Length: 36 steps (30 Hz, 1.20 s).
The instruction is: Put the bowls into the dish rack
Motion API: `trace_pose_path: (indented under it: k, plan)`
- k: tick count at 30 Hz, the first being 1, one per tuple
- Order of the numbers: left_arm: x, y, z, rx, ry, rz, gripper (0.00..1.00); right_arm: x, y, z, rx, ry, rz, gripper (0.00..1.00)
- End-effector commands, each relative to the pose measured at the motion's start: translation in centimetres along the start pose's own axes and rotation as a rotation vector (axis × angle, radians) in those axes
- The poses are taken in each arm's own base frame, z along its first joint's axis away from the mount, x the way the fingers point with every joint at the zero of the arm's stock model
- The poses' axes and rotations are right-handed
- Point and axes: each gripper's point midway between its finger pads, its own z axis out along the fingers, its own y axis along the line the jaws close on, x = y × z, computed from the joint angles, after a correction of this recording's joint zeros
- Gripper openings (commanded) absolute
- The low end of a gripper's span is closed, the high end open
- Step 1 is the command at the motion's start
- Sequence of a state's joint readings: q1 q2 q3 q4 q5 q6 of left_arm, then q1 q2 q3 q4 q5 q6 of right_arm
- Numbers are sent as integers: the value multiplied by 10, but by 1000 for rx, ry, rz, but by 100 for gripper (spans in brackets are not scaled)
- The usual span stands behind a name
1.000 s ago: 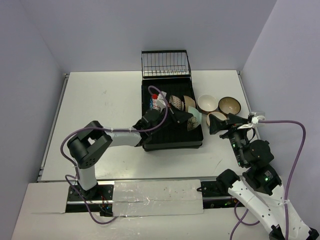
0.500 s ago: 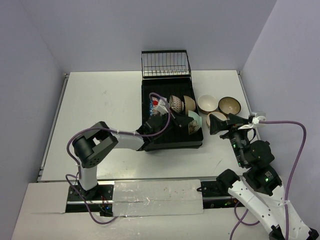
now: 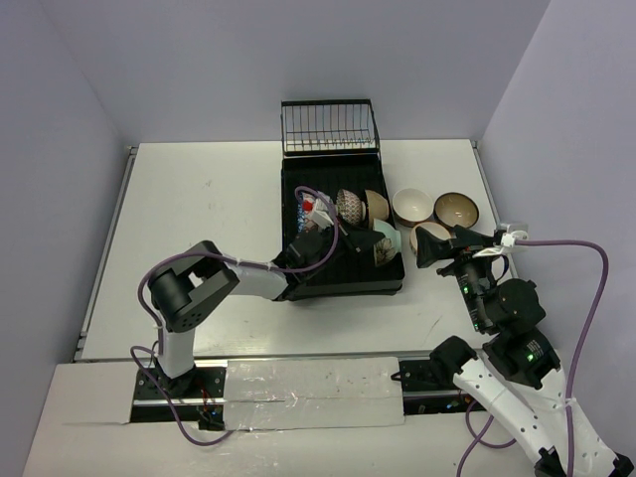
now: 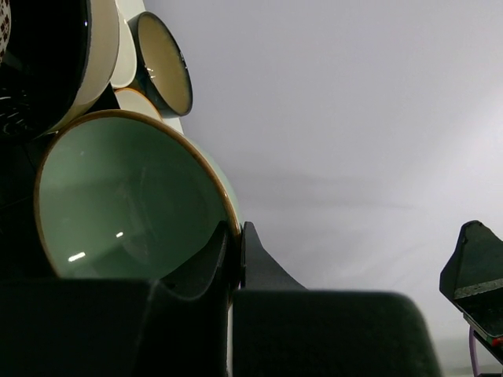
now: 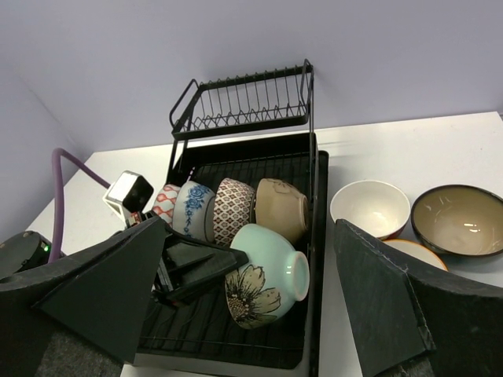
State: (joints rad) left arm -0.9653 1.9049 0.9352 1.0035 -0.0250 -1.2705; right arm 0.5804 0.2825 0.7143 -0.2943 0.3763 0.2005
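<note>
L gripper (image 3: 336,244) reaches into the rack (image 3: 343,290) and is clamped on the rim of the green bowl (image 3: 384,246). In the L wrist view one finger (image 4: 206,258) sits inside the bowl and the other outside, w/ the rim pinched btwn them. The green bowl lies tipped on its side in the near-right part of the tray. Its mouth faces the L arm and its flower-print outside faces the R wrist cam. It prob rests on the ribbed floor, but can't tell for sure if it's held just off it.

Behind it, 4 bowls stand on edge in a row across the mid tray, packed close. From L to R: red-check bowl (image 5: 165,203), blue bowl (image 5: 192,210), brown-print bowl (image 5: 233,208), tan bowl (image 5: 280,208). The wire basket (image 3: 328,124) stands upright at the far end of the rack.

R gripper (image 3: 449,240) hovers over the table (image 3: 199,199) just right of the rack, jaws spread wide, gripping nothing.

3 bowls sit upright on the table right of the rack. The cream bowl (image 3: 411,206) and dark bowl (image 3: 456,209) are side by side. A third bowl (image 3: 429,236) is nearer the arms, partly hidden under an R finger (image 5: 385,306). The finger doesn't touch it.
</note>
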Motion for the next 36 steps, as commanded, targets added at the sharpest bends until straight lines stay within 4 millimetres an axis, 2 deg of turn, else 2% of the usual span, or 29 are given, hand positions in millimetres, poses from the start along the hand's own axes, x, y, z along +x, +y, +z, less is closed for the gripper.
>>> trace_pose_path:
  k: [1,3,6,12,15,23,26,29,32,33,34,36]
  plan:
    - [-5,-32,0,136,-42,-53,1,-6,4,-1,-18,-16,6,95]
    - [-3,-33,0,153,-34,-66,4,-4,4,-1,-18,-12,7,95]
    - [2,-22,1,121,-19,-83,4,-5,3,-2,-17,-13,6,95]
    - [2,-18,-5,106,-24,-122,5,-6,4,-2,-20,-18,13,95]
    - [0,-18,-8,74,-35,-104,4,-5,4,-2,-21,-14,11,95]
    - [-6,5,-16,-61,-68,-80,6,-6,4,-3,-23,-16,12,95]
    - [-5,6,-19,-61,-65,-75,6,-6,4,-3,-22,-21,16,95]
    - [-5,6,-18,-66,-62,-72,11,-5,5,-2,-23,-19,15,95]
    - [-7,-3,-16,-54,-59,-48,24,-4,2,-1,-9,-11,13,95]
    - [-5,1,-16,-78,-48,-26,30,-4,1,-1,3,-14,20,95]
    - [-9,-8,-14,-67,-51,-15,32,-4,-1,-1,9,-14,22,96]
    - [-10,-6,-16,-96,-50,15,42,-4,-3,-1,24,-13,31,97]
